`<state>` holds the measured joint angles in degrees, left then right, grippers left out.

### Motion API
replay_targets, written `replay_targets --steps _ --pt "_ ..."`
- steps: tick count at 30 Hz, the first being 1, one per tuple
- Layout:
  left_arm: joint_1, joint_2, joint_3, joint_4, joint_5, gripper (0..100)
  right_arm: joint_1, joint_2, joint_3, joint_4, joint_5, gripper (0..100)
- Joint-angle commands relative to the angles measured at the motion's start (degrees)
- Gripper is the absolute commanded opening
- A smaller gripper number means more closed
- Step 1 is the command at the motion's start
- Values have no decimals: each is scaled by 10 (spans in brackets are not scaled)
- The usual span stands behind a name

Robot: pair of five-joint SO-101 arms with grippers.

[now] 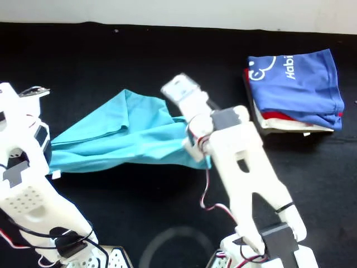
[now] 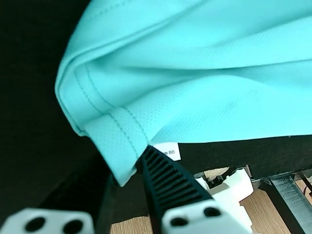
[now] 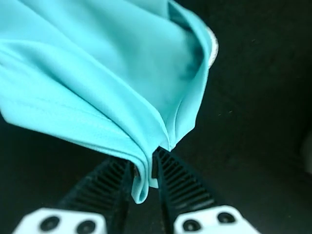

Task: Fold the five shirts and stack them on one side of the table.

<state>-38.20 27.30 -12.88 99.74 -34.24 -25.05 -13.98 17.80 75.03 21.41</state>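
2 ends of a turquoise shirt (image 1: 125, 134) are held at once. The left gripper (image 2: 127, 168) is closed on a stitched hem corner beside a small white label (image 2: 169, 151), and the right gripper (image 3: 145, 169) is pinched shut on a bunched fold at the opposite end. In the high view the shirt is seen stretched between the 2 arms across the middle of the black table (image 1: 111, 50), with its far part lying in loose creases. A stack of folded shirts (image 1: 295, 92) is set on the right arm's side of the table, well apart from the turquoise one. A blue shirt lies on top, with red and pale layers beneath; the full count cannot be read from the edges.

The step in hand is judged to be a fold of the turquoise shirt, the 1 garment seen unfolded. For the next move, both held ends would need to be carried in the same direction under even tension, so that the held edge is laid flat over the resting part without twisting. Release should be made only once the edges are lined up.
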Motion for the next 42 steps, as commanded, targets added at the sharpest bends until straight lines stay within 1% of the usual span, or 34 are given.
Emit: replay_targets --steps 1,4,7,12,17,23,27,29,37,42 --pt "26 -24 -20 11 4 10 37 -3 -78 6 6 7" --pt "50 -78 -18 11 5 10 68 -6 -122 7 4 7" --pt "80 -166 -17 11 6 10 102 0 -168 -12 4 7" --pt "124 -323 -18 10 55 10 146 0 -261 -43 15 6" --pt "161 -430 -23 6 83 10 153 -7 -351 -24 24 6" --pt "164 -508 -23 -30 108 10 155 -5 -473 31 24 6" --pt "167 -533 -15 -30 163 10 155 -1 -524 51 25 6" --pt "167 -524 10 -29 187 10 155 0 -518 62 25 6" --pt "166 -441 189 -36 190 10 143 4 -365 57 25 6" --pt "165 -376 269 -89 189 10 116 -16 -242 30 25 6"
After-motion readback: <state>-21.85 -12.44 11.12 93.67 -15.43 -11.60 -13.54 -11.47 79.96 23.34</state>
